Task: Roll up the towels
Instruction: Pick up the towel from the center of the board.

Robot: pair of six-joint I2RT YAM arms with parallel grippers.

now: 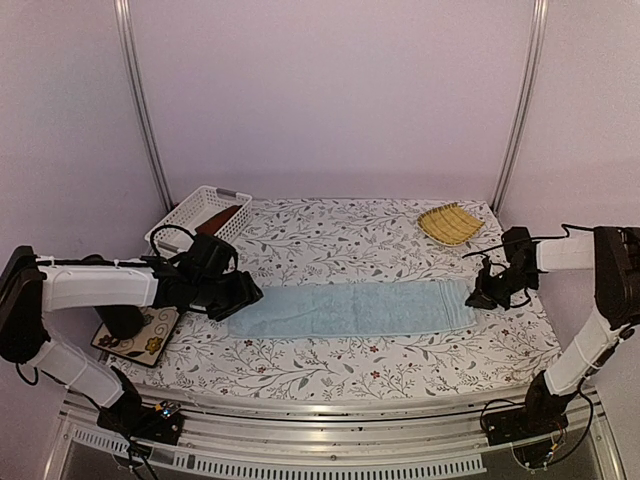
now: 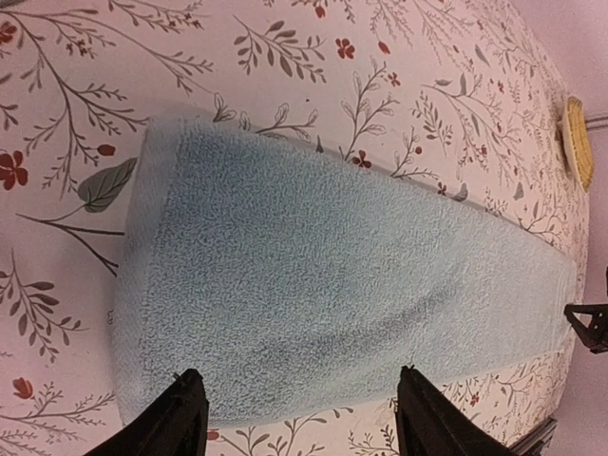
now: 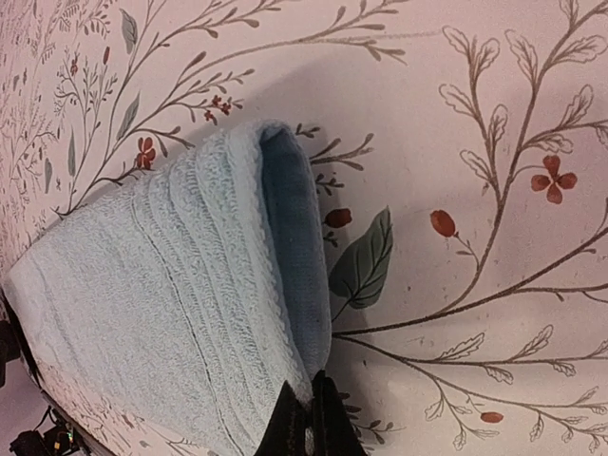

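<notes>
Progress: rolling is only just beginning, by my reading; no roll is showing on either towel yet.
Pale blue towel [image 1: 350,308]: lying as a long flat strip on the desk [image 1: 330,375], stretching from under the left jaws across to the right jaws.
Right gripper [image 3: 306,423]: its jaws are pinching shut on the hem at the strip's end, and the fabric just above them is curling up off the desk.
Left gripper [image 2: 299,418]: its jaws are standing wide, holding nothing, hovering over the strip's other end.
Rust-red towel [image 1: 222,218]: sitting in the white basket [image 1: 178,222] beyond the left jaws, well apart from the right ones (too small to tell how it is folded).
Remaining: the whole blue strip is waiting to be rolled from the pinched end, then the red one, probably after coming out of the basket.
Writing: no brand, label or lettering is showing anywhere.
</notes>
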